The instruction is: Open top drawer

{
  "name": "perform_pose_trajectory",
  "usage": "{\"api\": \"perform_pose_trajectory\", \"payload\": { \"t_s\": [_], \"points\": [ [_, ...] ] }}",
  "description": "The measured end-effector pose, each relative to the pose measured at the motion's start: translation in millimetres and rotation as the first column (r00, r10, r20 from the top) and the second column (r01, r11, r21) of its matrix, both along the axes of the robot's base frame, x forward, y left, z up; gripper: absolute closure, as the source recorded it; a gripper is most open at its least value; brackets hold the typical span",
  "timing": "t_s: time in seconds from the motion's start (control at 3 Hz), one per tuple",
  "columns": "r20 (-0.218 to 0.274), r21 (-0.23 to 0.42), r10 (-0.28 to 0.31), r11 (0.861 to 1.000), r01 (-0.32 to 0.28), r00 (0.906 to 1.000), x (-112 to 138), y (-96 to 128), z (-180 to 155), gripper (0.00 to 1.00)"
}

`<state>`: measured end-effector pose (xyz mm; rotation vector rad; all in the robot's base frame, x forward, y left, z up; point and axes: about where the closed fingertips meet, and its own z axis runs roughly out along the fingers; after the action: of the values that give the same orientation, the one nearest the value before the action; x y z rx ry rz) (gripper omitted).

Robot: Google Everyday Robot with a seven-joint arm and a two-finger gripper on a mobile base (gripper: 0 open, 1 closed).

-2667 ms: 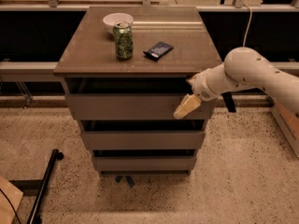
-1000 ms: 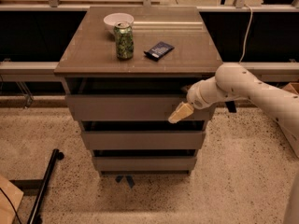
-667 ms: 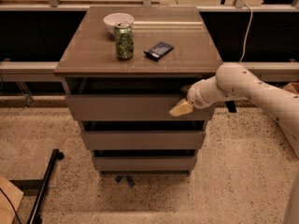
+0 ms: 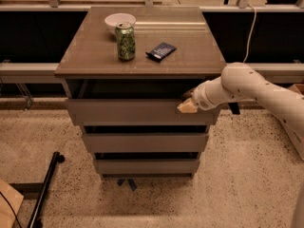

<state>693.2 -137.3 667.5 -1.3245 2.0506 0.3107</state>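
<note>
The top drawer (image 4: pixel 128 112) is the uppermost of three grey-taupe fronts under the brown cabinet top (image 4: pixel 187 56). It stands pulled out a little, with a dark gap above its front. My gripper (image 4: pixel 187 103) on the white arm reaches in from the right. Its tan fingertips (image 4: pixel 187 107) sit at the top right edge of the drawer front, at the gap under the cabinet top.
On the cabinet top stand a green can (image 4: pixel 126 42), a white bowl (image 4: pixel 119 21) and a dark blue packet (image 4: pixel 161 51). Two lower drawers (image 4: pixel 145 142) are below. A black pole (image 4: pixel 45 189) lies on the speckled floor at the left.
The gripper has moved down to the upper right edge of the top drawer. The drawer front now stands slightly further out.
</note>
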Motion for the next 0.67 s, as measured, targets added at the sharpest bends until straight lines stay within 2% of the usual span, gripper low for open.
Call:
{"api": "perform_pose_trajectory", "payload": {
  "t_s": [0.33, 0.67],
  "points": [
    [0.000, 0.000, 0.000, 1.000, 0.000, 1.0000, 0.0, 0.0, 3.7, 1.00],
    [-0.001, 0.000, 0.000, 1.000, 0.000, 1.0000, -0.2, 0.0, 3.8, 1.00]
  ]
}}
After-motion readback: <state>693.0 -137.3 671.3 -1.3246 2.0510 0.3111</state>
